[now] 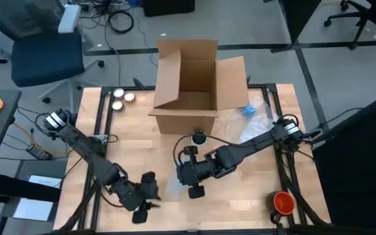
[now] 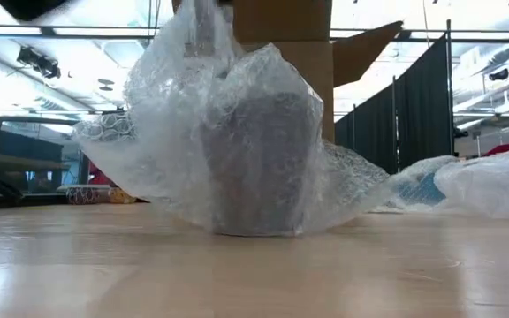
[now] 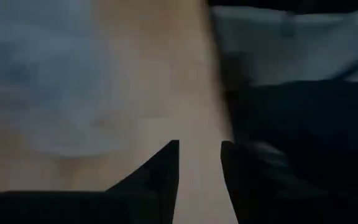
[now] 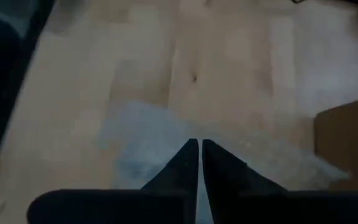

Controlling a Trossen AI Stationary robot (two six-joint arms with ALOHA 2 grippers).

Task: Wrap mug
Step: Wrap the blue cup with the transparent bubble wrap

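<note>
In the low view a dark mug (image 2: 263,168) stands upright on the table inside clear bubble wrap (image 2: 166,132), which covers it on all sides. In the high view the wrap (image 1: 170,187) lies between the two grippers near the table's front middle, and the mug is hidden under my right arm. My right gripper (image 4: 199,146) is shut over the wrap, pointing down. My left gripper (image 3: 200,149) is just left of the wrap, raised well above the table, open with only bare wood between its fingers. My right gripper pinches the bubble wrap (image 4: 166,152) between its two fingertips, coming from above and pointing down. The wrap rises in a peak (image 2: 203,35) over the mug toward the fingers, while its lower folds (image 2: 343,194) rest on the table.
An open cardboard box (image 1: 191,88) stands at the far middle, with a small dark object (image 1: 198,138) in front of it. More bubble wrap (image 1: 256,121) lies at the far right. An orange object (image 1: 282,202) is at the near right, and two round tins (image 1: 123,98) at the far left.
</note>
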